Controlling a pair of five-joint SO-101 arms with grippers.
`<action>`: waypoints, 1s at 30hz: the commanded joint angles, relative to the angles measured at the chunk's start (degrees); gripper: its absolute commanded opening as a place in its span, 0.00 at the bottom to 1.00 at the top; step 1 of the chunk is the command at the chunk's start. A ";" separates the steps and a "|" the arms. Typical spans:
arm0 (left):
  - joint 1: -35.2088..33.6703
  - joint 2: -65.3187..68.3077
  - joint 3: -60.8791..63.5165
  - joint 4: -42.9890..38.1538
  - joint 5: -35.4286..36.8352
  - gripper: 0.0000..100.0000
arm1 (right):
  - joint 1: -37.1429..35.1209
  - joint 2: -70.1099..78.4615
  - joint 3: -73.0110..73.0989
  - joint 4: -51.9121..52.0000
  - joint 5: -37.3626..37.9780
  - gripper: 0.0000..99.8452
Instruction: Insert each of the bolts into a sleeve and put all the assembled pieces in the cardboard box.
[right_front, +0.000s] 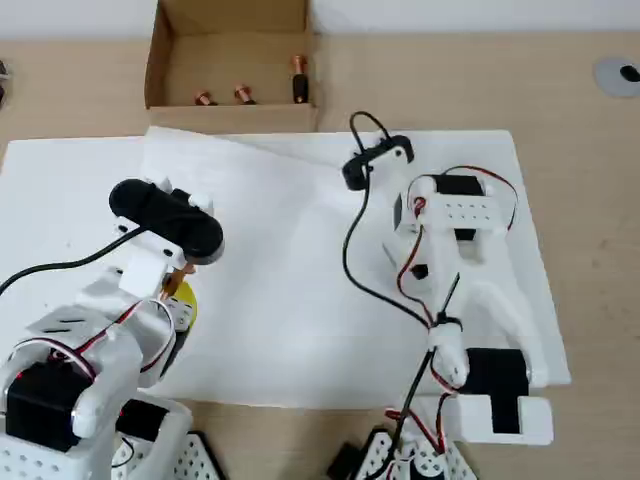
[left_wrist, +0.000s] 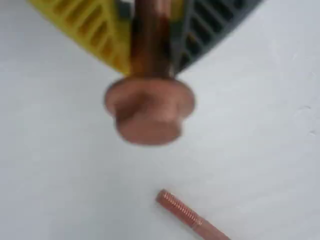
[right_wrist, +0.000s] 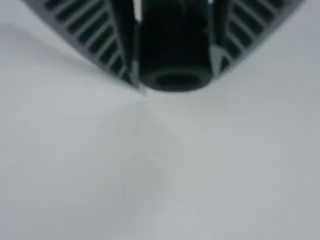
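Across the whole high view runs the wooden desk (right_front: 585, 180), and a white sheet (right_front: 290, 280) covers most of its middle and lower part. At the lower left of that frame stands the left arm (right_front: 95, 345), white with a black camera housing, bent over the left side of the sheet. At the right of centre the right arm (right_front: 455, 225) lies stretched over the sheet, its red and black cables trailing to the lower edge.

At the upper left of centre, just beyond the sheet's far edge, sits the open cardboard box (right_front: 157, 60). Three pieces lie along its near wall: two small copper ones (right_front: 204, 98) (right_front: 243, 94) and a taller dark one with a copper top (right_front: 299, 78).

The right pincer (right_wrist: 175, 45) is closed on a black sleeve (right_wrist: 175, 60), whose open end faces the sheet. The left pincer (left_wrist: 150, 42), one finger yellow and one dark, grips a copper bolt (left_wrist: 149, 107) by its shank, with the flanged head pointing toward the sheet. A second bolt (left_wrist: 187, 215) lies loose on the sheet near it, its threaded end toward the held one and not touching it.
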 joint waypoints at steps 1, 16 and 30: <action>-0.62 -0.48 -0.79 -0.09 -0.26 0.02 | -0.48 -0.31 -1.98 1.58 1.93 0.12; -0.62 -0.48 -0.79 0.00 -0.26 0.02 | -0.48 -0.57 -2.24 3.52 1.85 0.21; -0.53 -0.31 -0.79 -0.09 -0.26 0.02 | -0.48 -21.58 -9.27 15.56 1.41 0.21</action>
